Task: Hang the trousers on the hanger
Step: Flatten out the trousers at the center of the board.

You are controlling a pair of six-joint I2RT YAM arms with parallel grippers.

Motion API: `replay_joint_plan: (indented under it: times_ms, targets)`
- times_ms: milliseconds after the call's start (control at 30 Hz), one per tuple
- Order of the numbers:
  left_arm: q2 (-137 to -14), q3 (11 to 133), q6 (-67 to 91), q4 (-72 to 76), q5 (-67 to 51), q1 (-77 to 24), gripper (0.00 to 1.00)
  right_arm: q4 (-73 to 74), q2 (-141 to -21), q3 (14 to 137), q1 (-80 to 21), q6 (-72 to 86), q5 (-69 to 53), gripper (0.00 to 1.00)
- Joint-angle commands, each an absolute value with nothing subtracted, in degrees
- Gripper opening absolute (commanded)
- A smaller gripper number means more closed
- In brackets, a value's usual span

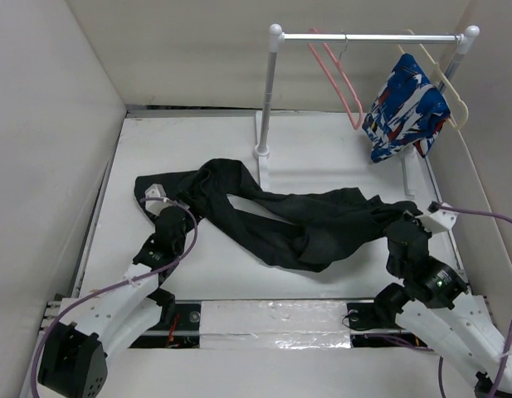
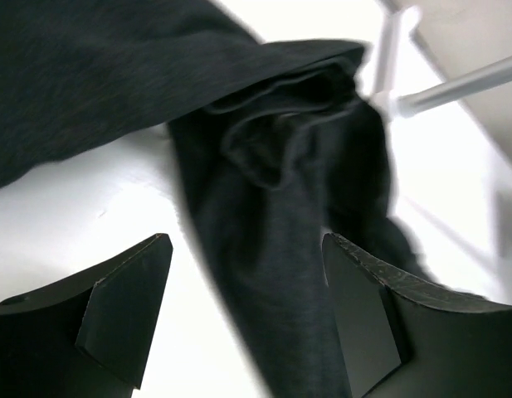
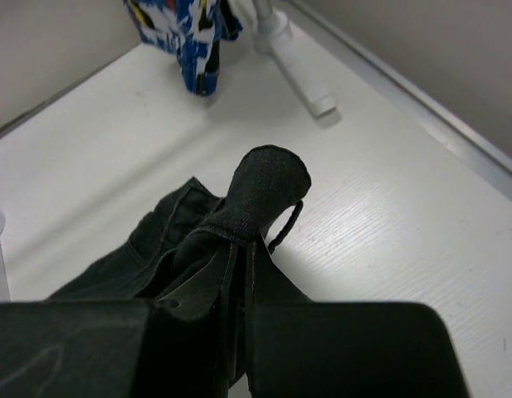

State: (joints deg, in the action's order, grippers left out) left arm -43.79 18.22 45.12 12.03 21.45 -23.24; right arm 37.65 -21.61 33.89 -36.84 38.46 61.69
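Black trousers (image 1: 280,220) sprawl with one end pinched tight in the right gripper (image 3: 249,290), likely ready for lifting. The left gripper (image 2: 243,274) gapes wide, a leg lying between its jaws, unheld; the pink hanger (image 1: 343,79) hangs well beyond both.

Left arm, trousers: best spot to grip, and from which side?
The bunched leg of the trousers, taken from above: it runs as a raised ridge through the gap of the open left gripper. The right gripper holds what looks like the waist end.
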Motion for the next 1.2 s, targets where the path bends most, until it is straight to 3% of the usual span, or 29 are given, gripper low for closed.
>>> replay_joint_plan:
  times_ms: [0, 233, 500, 600, 633, 667, 700, 833, 1033, 1167]
  targets:
    - [-46.21, 17.40, 47.02, 13.61, 24.08, -23.29, 0.71, 25.06, -24.24, 35.50, -33.32, 32.79, 69.53, 0.00]
    - [-60.19, 25.65, 43.68, 18.89, 23.20, -23.29, 0.64, 20.14, -33.22, 31.12, -24.35, 33.75, 47.40, 0.00]
    - [-70.57, 29.18, 41.48, 24.86, 21.54, -22.76, 0.55, 14.77, -29.00, 27.25, -21.18, 28.30, 40.96, 0.00]
    - [-71.19, 30.32, 41.48, 25.05, 21.27, -22.07, 0.31, 14.68, -29.97, 26.28, -20.65, 27.95, 41.83, 0.00]
    - [-71.10, 31.11, 41.57, 23.13, 21.70, -22.06, 0.13, 14.85, -30.41, 26.19, -19.96, 28.04, 42.01, 0.00]
    - [-70.67, 31.55, 42.62, 21.20, 22.32, -22.06, 0.02, 15.03, -31.02, 26.10, -18.56, 28.47, 42.36, 0.00]
    - [-69.79, 31.90, 43.41, 19.18, 23.89, -21.45, 0.00, 15.20, -31.20, 26.19, -17.67, 28.91, 42.36, 0.00]
    - [-52.55, 29.28, 45.44, 12.24, 25.75, -21.45, 0.00, 12.14, -32.25, 25.40, -11.27, 29.88, 39.83, 0.00]
    - [-23.96, 32.07, 50.09, -6.54, 33.83, -20.92, 0.00, 8.26, -35.07, 26.37, 1.92, 30.15, 23.23, 0.00]
    - [-12.50, 33.48, 53.34, -15.80, 37.79, -20.92, 0.00, 9.31, -34.98, 26.37, 5.27, 29.53, 20.04, 0.00]
